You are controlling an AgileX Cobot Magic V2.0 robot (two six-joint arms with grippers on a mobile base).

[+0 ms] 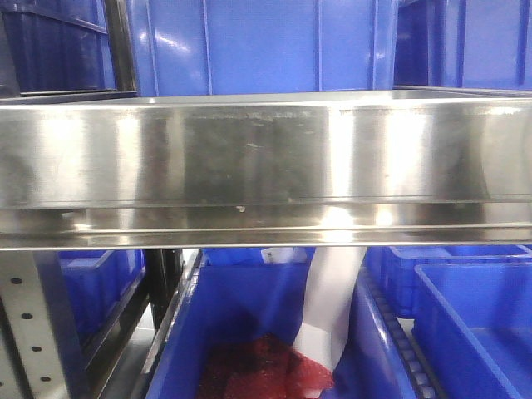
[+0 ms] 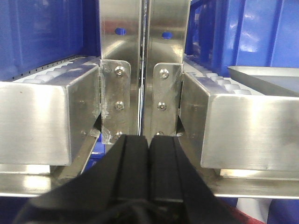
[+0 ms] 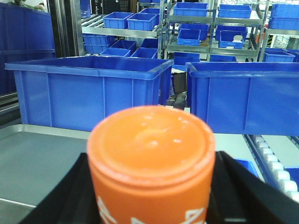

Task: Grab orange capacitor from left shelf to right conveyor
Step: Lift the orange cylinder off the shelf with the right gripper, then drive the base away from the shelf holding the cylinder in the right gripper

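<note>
**Front view:** left shelf (image 1: 266,166), brushed steel, tall shiny front lip across full width. Upper blue bins (image 1: 249,41) stand on the level above it, lower blue bins (image 1: 474,324) beneath. Perforated grey upright (image 1: 25,332) at lower left.

**Right wrist view:** two large blue crates (image 3: 93,93) side by side, w/ racks of smaller bins behind. Flat grey metal surface (image 3: 32,158) at lower left, white rollers (image 3: 275,170) at lower right.

**Left wrist view:** twin steel posts (image 2: 142,70) w/ bolted brackets, roller tracks either side. Left gripper (image 2: 148,154) sits just in front of the posts, black fingers pressed together, nothing btwn them.

**Right wrist view, foreground:** right gripper (image 3: 154,200) clamped on orange capacitor (image 3: 152,149). Black fingers flank it on both sides. Flat rimmed top faces the camera, white print on its side, lower end out of frame
</note>
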